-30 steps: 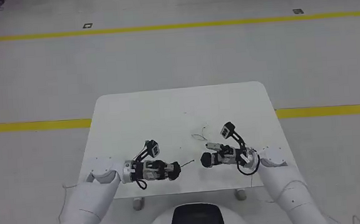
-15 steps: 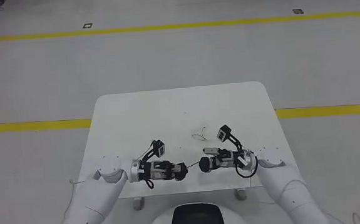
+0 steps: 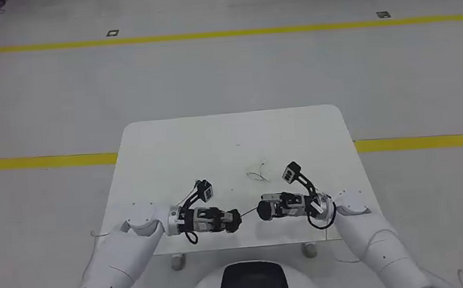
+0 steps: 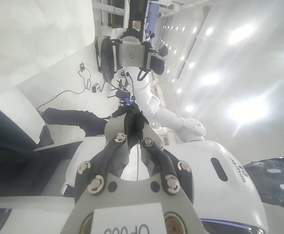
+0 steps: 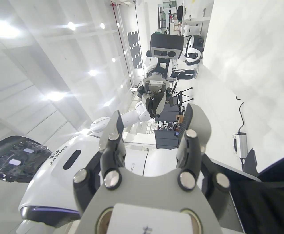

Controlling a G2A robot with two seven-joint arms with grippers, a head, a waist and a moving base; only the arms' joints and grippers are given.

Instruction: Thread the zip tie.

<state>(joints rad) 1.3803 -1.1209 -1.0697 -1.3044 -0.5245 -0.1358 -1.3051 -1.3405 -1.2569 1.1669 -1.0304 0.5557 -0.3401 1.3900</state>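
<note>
Alignment step by bench (image 3: 215,137) front edge: left gripper (image 4: 133,120) fingers pinch zip tie (image 3: 248,215), right gripper (image 5: 154,115) fingers wide; next probably needs fine tip guidance.

Robotics lab hall; yellow floor lines (image 3: 208,35)

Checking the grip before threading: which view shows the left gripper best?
The left wrist view: the left gripper is close up there, fingers pressed shut. The right wrist view shows it farther off, head-on. The top view shows it small, the zip tie sticking out toward the right gripper.
</note>
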